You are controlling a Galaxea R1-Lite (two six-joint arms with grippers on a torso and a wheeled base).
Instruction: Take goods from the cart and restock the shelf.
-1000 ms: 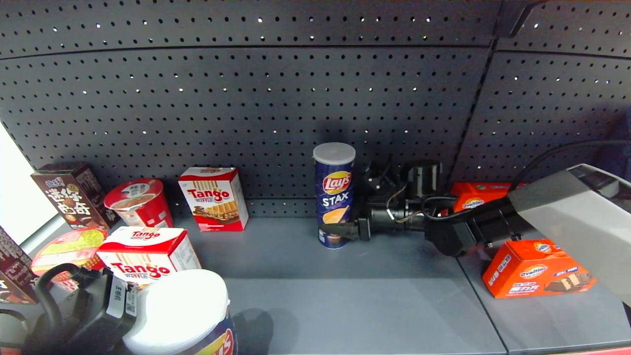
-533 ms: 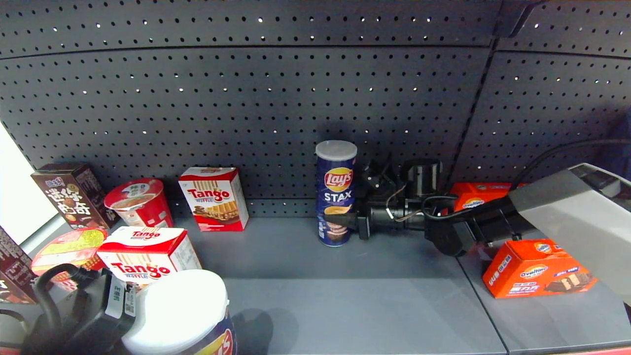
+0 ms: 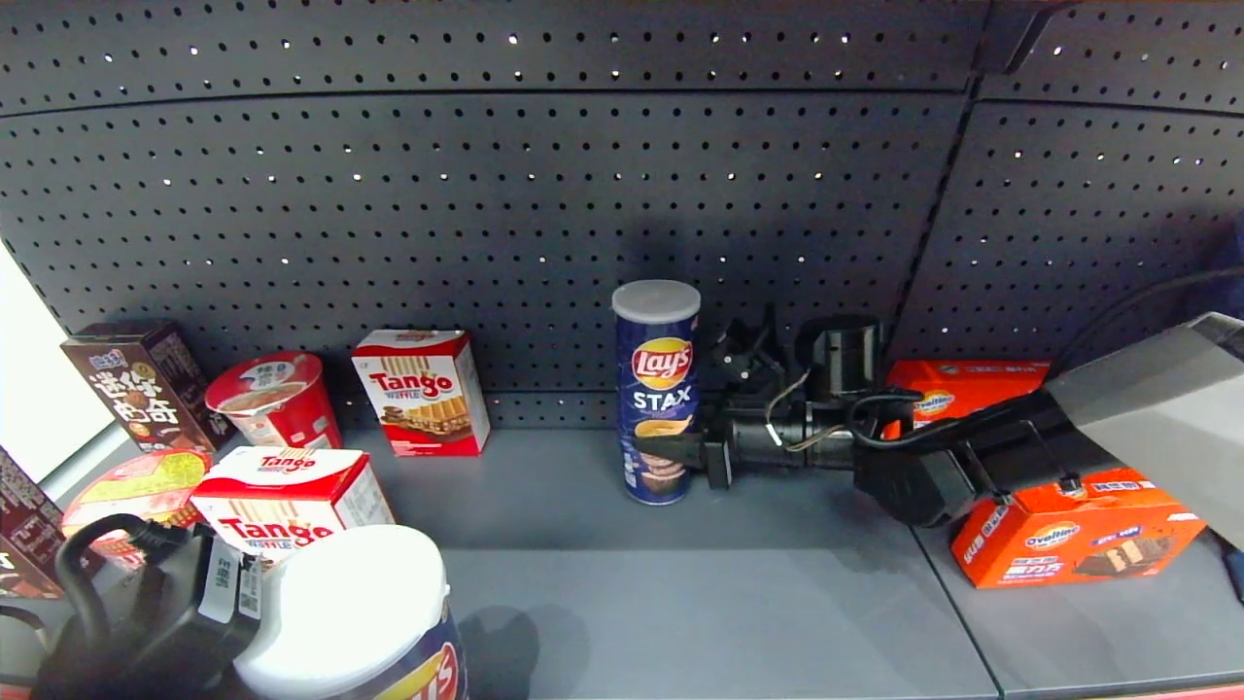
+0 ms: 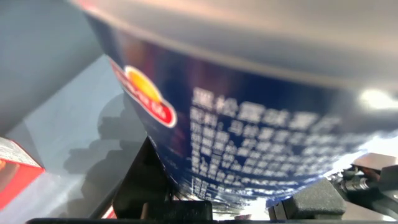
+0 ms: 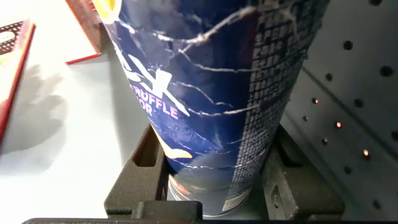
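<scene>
Gripping the blue chip can (image 3: 657,389) low on its body, the right gripper (image 3: 669,453) is closed on it, one finger at each side. The can is upright near the back of the grey shelf (image 3: 583,554), just before the pegboard (image 3: 486,194), with a pale lid and a red-and-yellow logo. Whether its base touches the shelf cannot be told. The left gripper (image 4: 229,198) clamps a second can (image 3: 360,612), white-lidded, low at the left and cut off by the picture's edge.

Dark perforated back panel (image 3: 486,194) behind grey shelf (image 3: 680,603); bright patch (image 3: 39,389) at left edge, perhaps window.
</scene>
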